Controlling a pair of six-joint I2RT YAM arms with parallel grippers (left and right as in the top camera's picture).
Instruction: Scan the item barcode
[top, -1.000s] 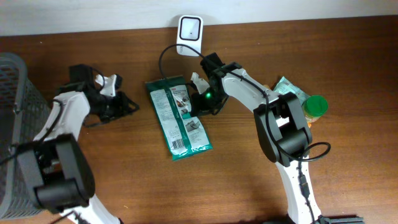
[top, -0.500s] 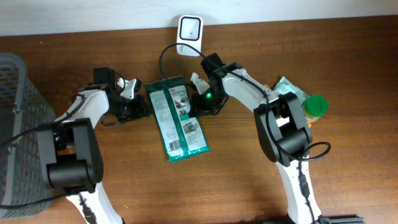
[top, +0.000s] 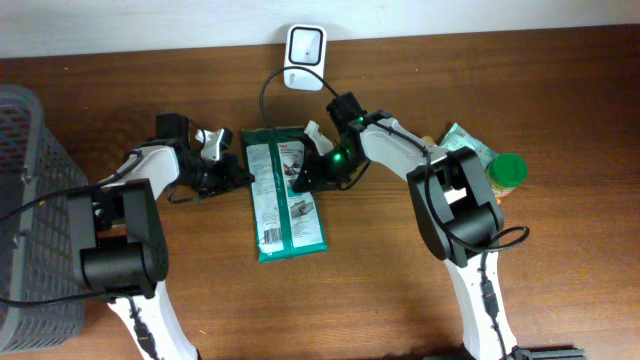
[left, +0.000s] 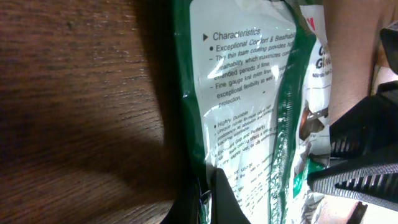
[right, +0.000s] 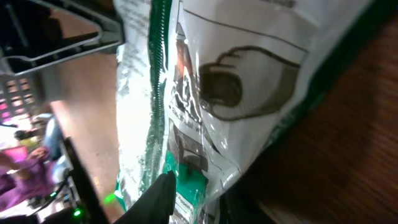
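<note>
Packet on the table between left claw and right claw, scanner behind, basket far left.

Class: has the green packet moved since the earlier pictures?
Yes. The green packet pivoted: its lower end swung leftward, judged against the white scanner.

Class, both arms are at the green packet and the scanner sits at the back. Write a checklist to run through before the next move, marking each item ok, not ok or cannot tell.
1. Left gripper has its jaws shut on the green packet's left edge: ok.
2. Right gripper has a firm hold on the right edge: cannot tell.
3. Printed side of the packet faces up: ok.
4. Nothing stands in front of the scanner: ok.
5. Packet presented to the scanner: not ok, it lies on the table, short of it.
</note>
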